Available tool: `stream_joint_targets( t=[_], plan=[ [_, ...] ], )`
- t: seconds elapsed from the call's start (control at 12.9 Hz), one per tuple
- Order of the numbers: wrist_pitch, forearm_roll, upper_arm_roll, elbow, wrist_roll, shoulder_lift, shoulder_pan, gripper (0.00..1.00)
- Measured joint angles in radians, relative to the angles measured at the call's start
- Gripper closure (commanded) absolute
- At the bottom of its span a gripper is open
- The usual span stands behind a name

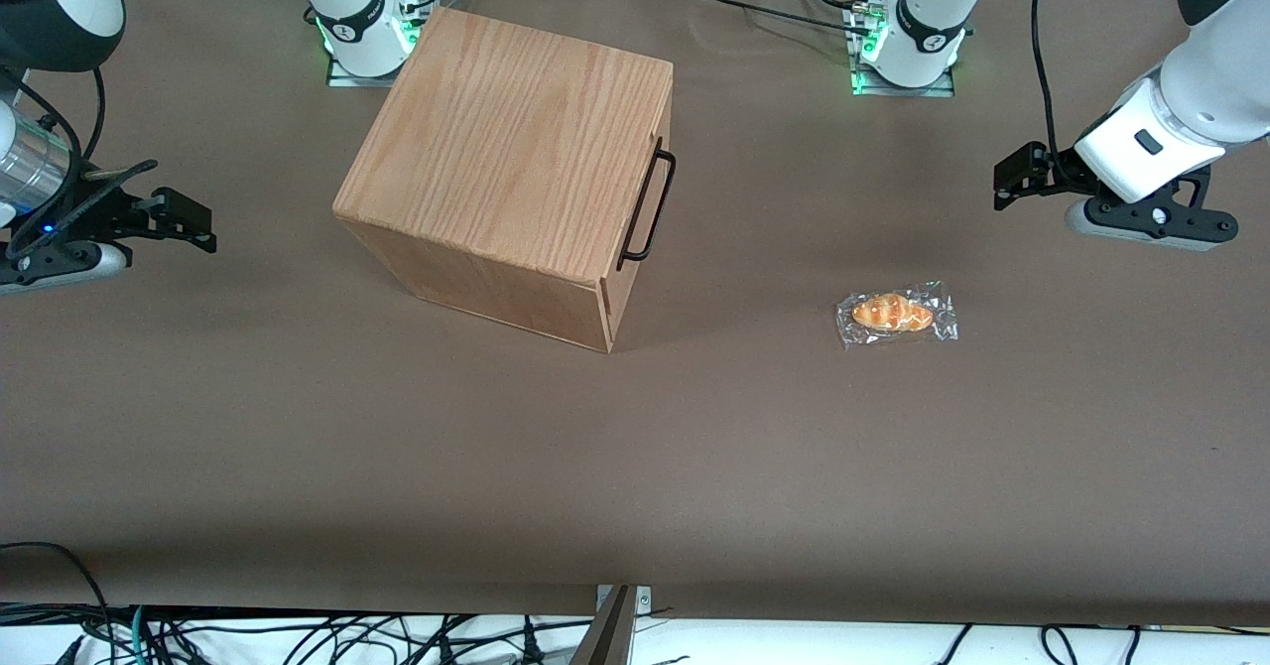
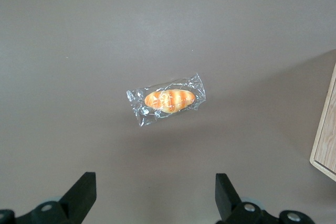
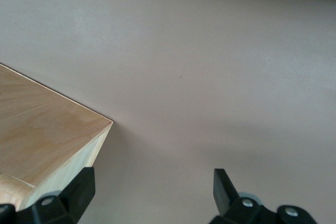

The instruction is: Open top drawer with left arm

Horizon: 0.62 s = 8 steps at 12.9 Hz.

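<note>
The glossy white left arm [image 1: 1181,114] hangs above the working arm's end of the brown-covered bench [image 1: 635,466], and its black two-finger claw [image 2: 155,198] is spread wide with nothing between the fingers. Directly below the claw lies a small striped orange bread roll sealed in a clear plastic wrapper [image 2: 167,99], well apart from the fingers and no part of this job.

The top drawer [image 1: 635,210] is fully closed, its flat oak front flush with the large oak box casing [image 1: 511,164]. That front carries a long thin black wire handle [image 1: 647,202] and faces toward the working arm's end of the bench. The casing sits near the bench's middle, well apart from the claw.

The step in hand looks like the approach. To do it well, the claw should probably travel across above the wrapped roll (not sweeping it along), drop level with the handle, and turn so the fingers straddle the thin bar near its middle. A pull straight out along the drawer's own line should keep the casing from skidding or twisting.
</note>
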Motion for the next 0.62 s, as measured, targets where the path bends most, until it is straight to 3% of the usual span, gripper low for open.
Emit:
stream_joint_targets(
  t=[0.62],
  plan=[
    [-0.008,0.000,-0.002,0.000,0.000,0.000,-0.001,0.00]
  ],
)
